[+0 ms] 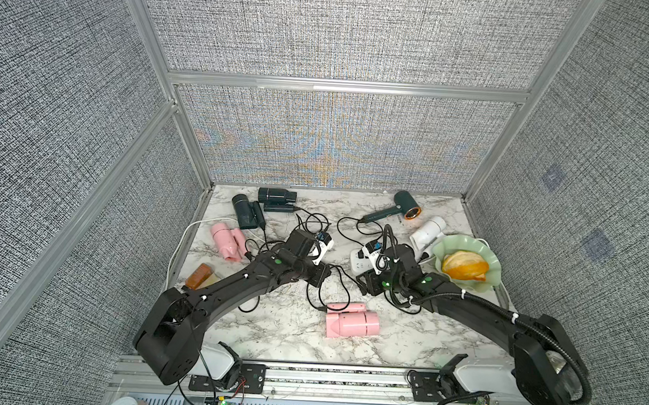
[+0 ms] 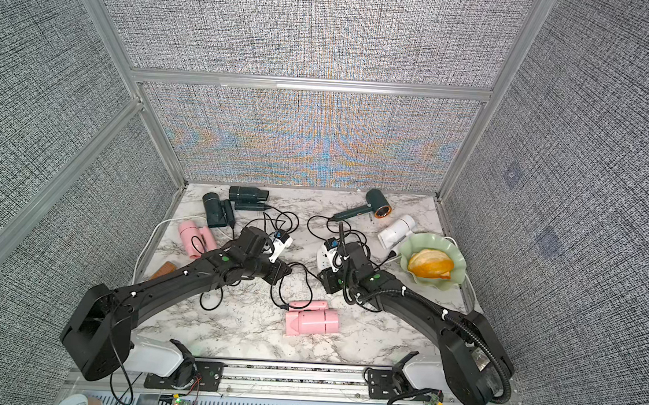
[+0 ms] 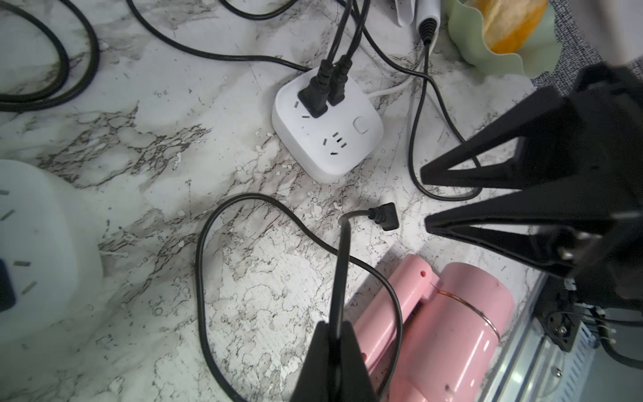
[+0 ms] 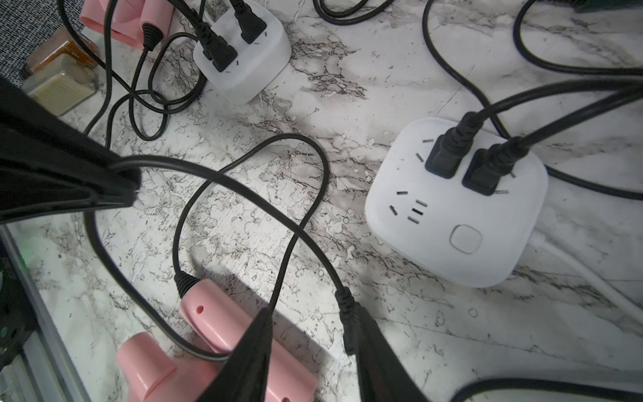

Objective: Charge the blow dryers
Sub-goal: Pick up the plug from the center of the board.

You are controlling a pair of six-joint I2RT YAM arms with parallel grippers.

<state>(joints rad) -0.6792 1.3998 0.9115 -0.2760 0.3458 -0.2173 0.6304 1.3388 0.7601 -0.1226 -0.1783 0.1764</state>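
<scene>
Cord of pink blow dryer sits pinched in left gripper; right gripper, spread, should next grab plug for white power strip.

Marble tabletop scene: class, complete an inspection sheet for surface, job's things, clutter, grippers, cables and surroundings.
Surface: white-grey marbled tabletop, cord-strewn.
Job's things: six plastic blow dryers: two pink, two dark teal, one green copper-ringed, one white.
Clutter: amber-brown bottle; green scalloped bowl holding orange fruit.
Grippers: left gripper shut on black cord; right gripper open beside its plug.
Cables: white square power strip carries two plugs, one socket free.
Surroundings: grey woven wall panels, aluminium frame.
</scene>
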